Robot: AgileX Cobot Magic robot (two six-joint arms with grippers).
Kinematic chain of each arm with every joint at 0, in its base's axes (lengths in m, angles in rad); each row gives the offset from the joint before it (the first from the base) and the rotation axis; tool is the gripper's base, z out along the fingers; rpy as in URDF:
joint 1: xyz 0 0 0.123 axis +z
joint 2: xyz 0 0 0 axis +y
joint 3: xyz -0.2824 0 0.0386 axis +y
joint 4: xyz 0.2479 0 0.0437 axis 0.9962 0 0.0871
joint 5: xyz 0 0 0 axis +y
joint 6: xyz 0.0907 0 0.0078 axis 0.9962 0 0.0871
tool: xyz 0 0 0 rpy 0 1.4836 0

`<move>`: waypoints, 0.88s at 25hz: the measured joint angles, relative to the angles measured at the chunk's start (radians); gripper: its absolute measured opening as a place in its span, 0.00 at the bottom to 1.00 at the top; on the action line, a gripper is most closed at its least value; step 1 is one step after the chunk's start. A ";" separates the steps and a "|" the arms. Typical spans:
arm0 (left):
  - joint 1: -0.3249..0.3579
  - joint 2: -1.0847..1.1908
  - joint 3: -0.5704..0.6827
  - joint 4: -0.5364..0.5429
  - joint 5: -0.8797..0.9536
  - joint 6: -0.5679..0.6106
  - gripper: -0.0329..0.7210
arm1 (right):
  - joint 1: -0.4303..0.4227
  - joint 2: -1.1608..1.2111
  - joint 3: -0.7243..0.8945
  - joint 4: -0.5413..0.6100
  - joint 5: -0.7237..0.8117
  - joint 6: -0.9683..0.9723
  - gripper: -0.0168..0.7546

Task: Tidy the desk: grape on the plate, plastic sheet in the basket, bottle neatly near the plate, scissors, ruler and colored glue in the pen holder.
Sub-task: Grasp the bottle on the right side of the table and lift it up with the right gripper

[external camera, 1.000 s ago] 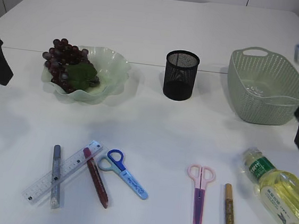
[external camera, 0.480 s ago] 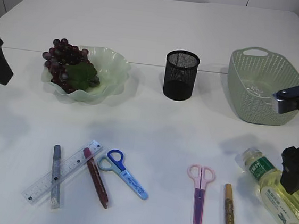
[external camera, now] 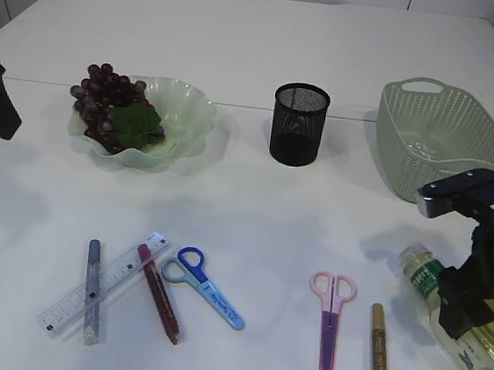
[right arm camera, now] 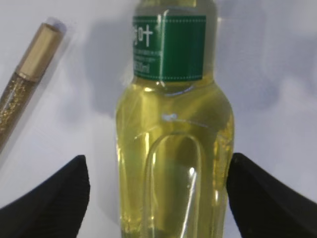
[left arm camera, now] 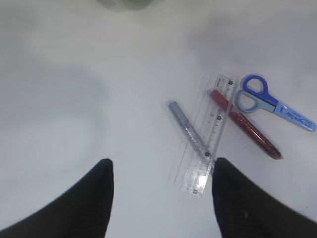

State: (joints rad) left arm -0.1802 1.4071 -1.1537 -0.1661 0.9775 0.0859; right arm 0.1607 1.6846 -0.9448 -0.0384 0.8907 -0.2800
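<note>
The right tool (right arm camera: pixel 156 198) hangs low over the lying bottle (right arm camera: pixel 173 144), its two dark fingers spread wide on either side of the body and not touching it; straddling the bottle's widest part this way looks like the set-up for a grasp, so the bottle can go near the plate (external camera: pixel 188 113). The bottle lies on the bench (external camera: pixel 244 211) to the right of the pen holder (external camera: pixel 298 124) and nearer the camera, below the basket (external camera: pixel 437 139). The left tool (left arm camera: pixel 161 198) hovers open and empty, well left of the pen holder, looking down on the ruler (left arm camera: pixel 205 134).

The grapes (external camera: pixel 106 99) already rest on the plate, left of the pen holder. A clear sheet seems to lie in the basket, though that is hard to tell.

Counted: two scissors, blue (external camera: pixel 205 288) and pink (external camera: pixel 329 317); three glue pens, silver (external camera: pixel 92 288), red (external camera: pixel 159 292) and gold (external camera: pixel 379 353); one ruler, bottle, plate, basket and pen holder.
</note>
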 joint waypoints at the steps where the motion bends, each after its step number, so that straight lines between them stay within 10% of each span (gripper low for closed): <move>1: 0.000 0.000 0.000 0.000 0.000 0.000 0.65 | 0.000 0.007 0.000 -0.007 -0.011 0.000 0.88; 15: 0.000 0.015 0.000 0.019 -0.002 0.000 0.65 | 0.000 0.134 0.000 -0.012 -0.109 -0.003 0.87; 22: 0.000 0.019 0.000 0.019 -0.002 0.000 0.64 | 0.000 0.144 0.000 -0.010 -0.115 -0.005 0.69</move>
State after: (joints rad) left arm -0.1802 1.4261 -1.1537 -0.1472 0.9757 0.0859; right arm 0.1607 1.8290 -0.9448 -0.0483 0.7752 -0.2849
